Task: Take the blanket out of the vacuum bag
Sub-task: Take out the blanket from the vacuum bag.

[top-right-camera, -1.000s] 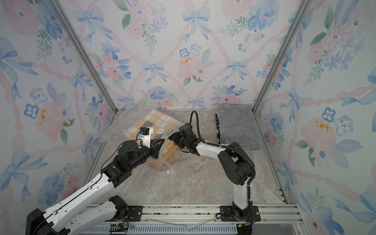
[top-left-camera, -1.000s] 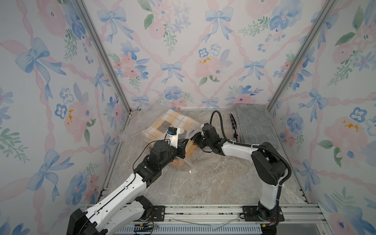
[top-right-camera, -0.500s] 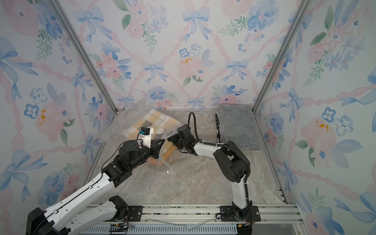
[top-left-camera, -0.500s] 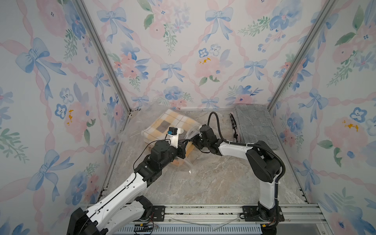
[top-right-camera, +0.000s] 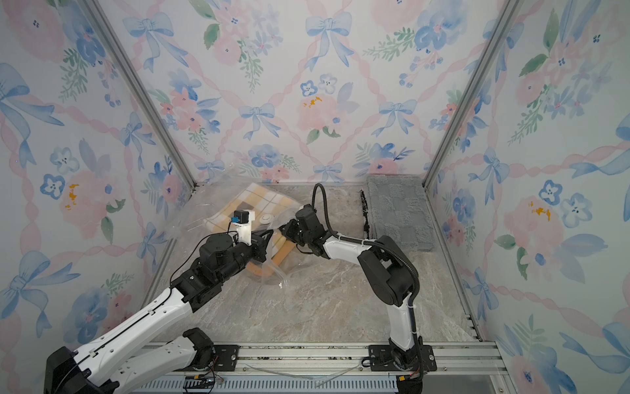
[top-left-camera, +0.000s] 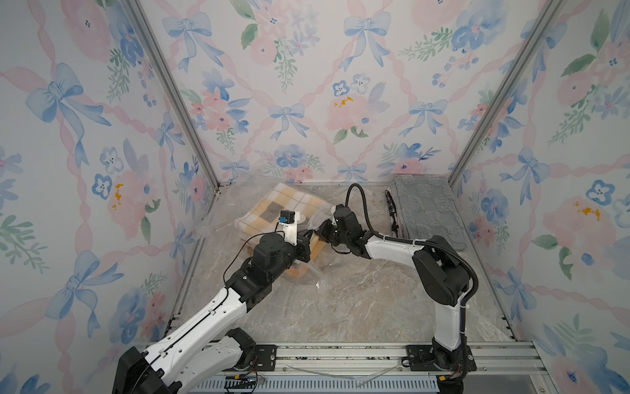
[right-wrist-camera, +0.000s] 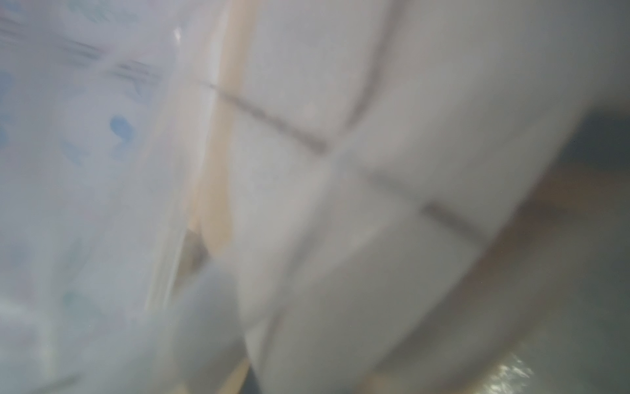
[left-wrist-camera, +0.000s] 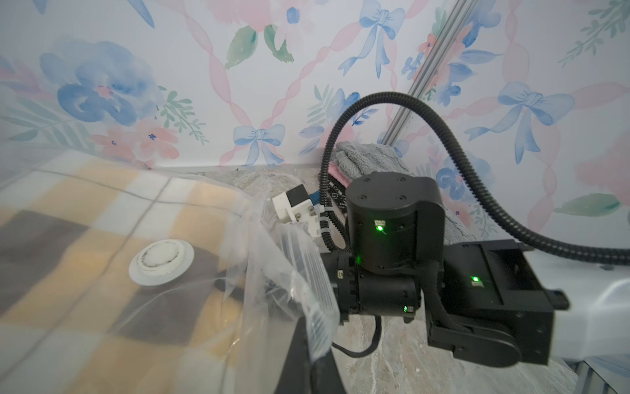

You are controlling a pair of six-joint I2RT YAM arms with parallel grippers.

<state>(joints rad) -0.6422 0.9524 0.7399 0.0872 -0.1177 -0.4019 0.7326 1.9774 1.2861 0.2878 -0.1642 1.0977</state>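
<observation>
The yellow, white and grey checked blanket lies folded inside the clear vacuum bag at the back left. The bag's round white valve sits on top. My left gripper is shut on the bag's ribbed mouth edge and holds it up. My right gripper reaches into the mouth from the right, shut on the blanket's near corner. The plastic hides its fingertips. In the right wrist view the blanket takes up the middle of the picture, blurred.
A folded grey towel lies on a pink and black cloth in the back right corner. Floral walls close in three sides. The metal rail with both arm bases runs along the front edge.
The right gripper moved left into the bag's mouth, and its jaws went from wide open to shut. The left gripper kept its hold on the bag's edge.
</observation>
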